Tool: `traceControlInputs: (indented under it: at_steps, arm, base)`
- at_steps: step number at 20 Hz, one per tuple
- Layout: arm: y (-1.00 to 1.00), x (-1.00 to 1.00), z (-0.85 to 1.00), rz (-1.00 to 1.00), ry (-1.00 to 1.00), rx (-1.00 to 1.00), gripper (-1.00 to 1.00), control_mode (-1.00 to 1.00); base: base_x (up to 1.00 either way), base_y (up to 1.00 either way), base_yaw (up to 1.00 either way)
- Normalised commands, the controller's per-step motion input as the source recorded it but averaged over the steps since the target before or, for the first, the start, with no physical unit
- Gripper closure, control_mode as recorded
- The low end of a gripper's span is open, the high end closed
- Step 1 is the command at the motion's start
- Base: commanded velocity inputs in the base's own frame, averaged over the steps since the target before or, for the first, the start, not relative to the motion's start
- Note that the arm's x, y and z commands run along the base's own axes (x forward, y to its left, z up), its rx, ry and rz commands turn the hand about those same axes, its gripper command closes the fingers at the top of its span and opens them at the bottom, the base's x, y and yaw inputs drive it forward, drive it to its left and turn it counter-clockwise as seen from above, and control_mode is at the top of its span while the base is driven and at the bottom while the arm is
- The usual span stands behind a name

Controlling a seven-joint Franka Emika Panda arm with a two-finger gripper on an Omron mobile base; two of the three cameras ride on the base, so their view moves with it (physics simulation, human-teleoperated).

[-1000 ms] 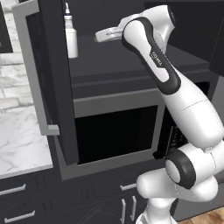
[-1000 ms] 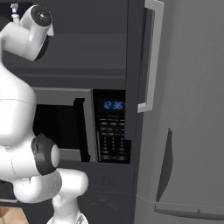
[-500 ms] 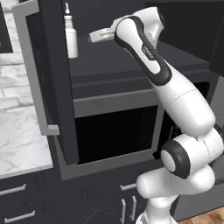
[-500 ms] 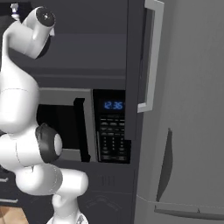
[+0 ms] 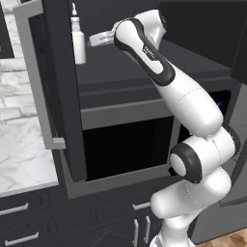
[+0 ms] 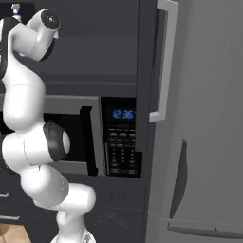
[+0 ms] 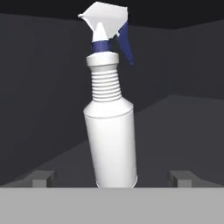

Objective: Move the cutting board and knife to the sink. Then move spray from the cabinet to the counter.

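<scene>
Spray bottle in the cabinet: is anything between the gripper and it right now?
Nothing visible. In the hand view the spray stands upright, centred between the two fingertips, with bare dark shelf around it. From the left base camera the gripper sits just beside the bottle, past the open cabinet door.

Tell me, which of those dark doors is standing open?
The upper cabinet door with the long grey bar handle, swung out beside the spray bottle. The microwave door and fridge door look shut.
</scene>
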Motion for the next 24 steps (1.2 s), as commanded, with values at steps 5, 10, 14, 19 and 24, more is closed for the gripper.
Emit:
traceControlInputs:
  at_steps: [5, 10, 14, 19, 24]
  arm:
    - [0.25, 0.32, 0.00, 0.01, 0.01, 0.00, -1.00, -1.00]
    - [0.20, 0.23, 0.00, 0.01, 0.01, 0.00, -1.00, -1.00]
    - [0.18, 0.20, 0.00, 0.01, 0.01, 0.00, -1.00, -1.00]
    - [0.20, 0.21, 0.00, 0.00, 0.00, 0.00, -1.00, -1.00]
    - [0.16, 0.10, 0.00, 0.00, 0.00, 0.00, -1.00, -1.00]
  base:
    - [0.00, 0.00, 0.00]
    - [0.00, 0.00, 0.00]
    - [0.00, 0.00, 0.00]
    - [0.00, 0.00, 0.00]
    - [0.00, 0.00, 0.00]
